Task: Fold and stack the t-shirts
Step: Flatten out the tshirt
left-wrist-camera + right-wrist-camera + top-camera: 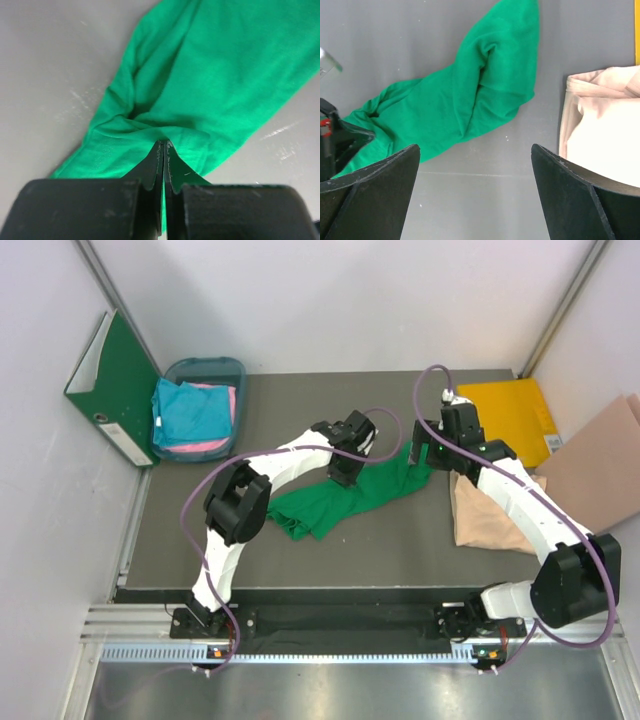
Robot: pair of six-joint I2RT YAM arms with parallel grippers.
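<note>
The bright green t-shirt [310, 508] lies crumpled in a long strip across the middle of the dark table [400, 550]. My left gripper [345, 475] is shut over the green t-shirt [210, 75], its jaws pressed together. My right gripper [425, 455] hovers open above the green t-shirt's right end [470, 95]. The beige-peach t-shirt [480, 520] lies partly under the right arm. The teal-blue t-shirt [188, 410] and the pink one [215, 445] sit in a basket.
A blue-grey basket [238, 375] stands at the back left beside an upright green ring binder [110, 390]. A yellow folder [510, 415] lies at the back right, with a brown sheet [600, 470] off the table's right edge. Walls close in on both sides.
</note>
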